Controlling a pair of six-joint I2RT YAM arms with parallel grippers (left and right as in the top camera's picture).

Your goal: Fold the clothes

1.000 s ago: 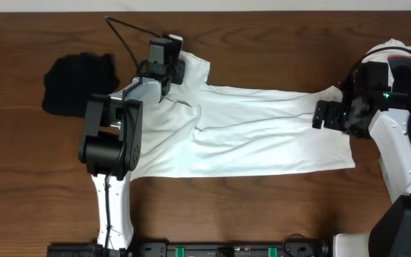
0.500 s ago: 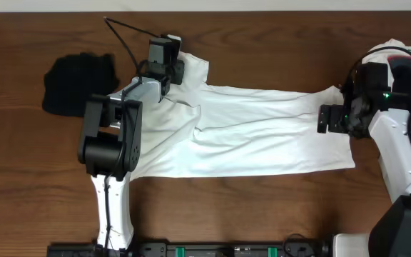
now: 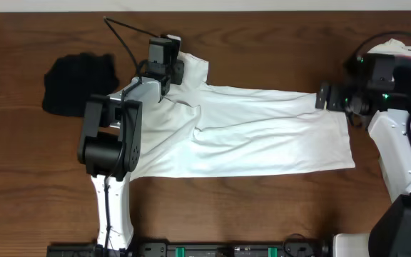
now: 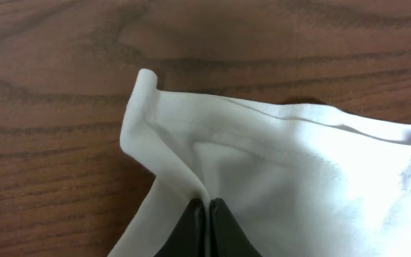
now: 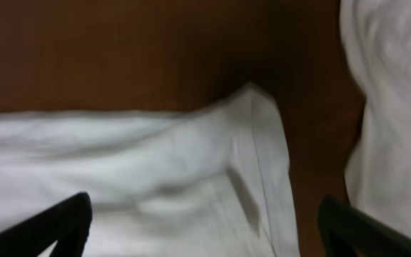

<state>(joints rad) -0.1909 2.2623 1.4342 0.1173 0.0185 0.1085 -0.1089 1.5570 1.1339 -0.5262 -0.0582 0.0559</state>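
A white garment (image 3: 255, 132) lies spread flat across the middle of the wooden table. My left gripper (image 3: 168, 70) is shut on its far left corner (image 4: 191, 160), with cloth pinched between the black fingertips (image 4: 207, 214). My right gripper (image 3: 325, 96) is open and empty, held above the garment's far right corner (image 5: 259, 143). In the blurred right wrist view its two black fingers stand wide apart at either side of the cloth (image 5: 155, 178).
A black garment (image 3: 77, 82) lies bunched at the far left of the table. Another white cloth (image 3: 398, 51) lies heaped at the far right, also in the right wrist view (image 5: 394, 107). Bare wood (image 3: 248, 207) runs along the front.
My right gripper has moved toward the garment's far right corner. The left gripper has not moved.
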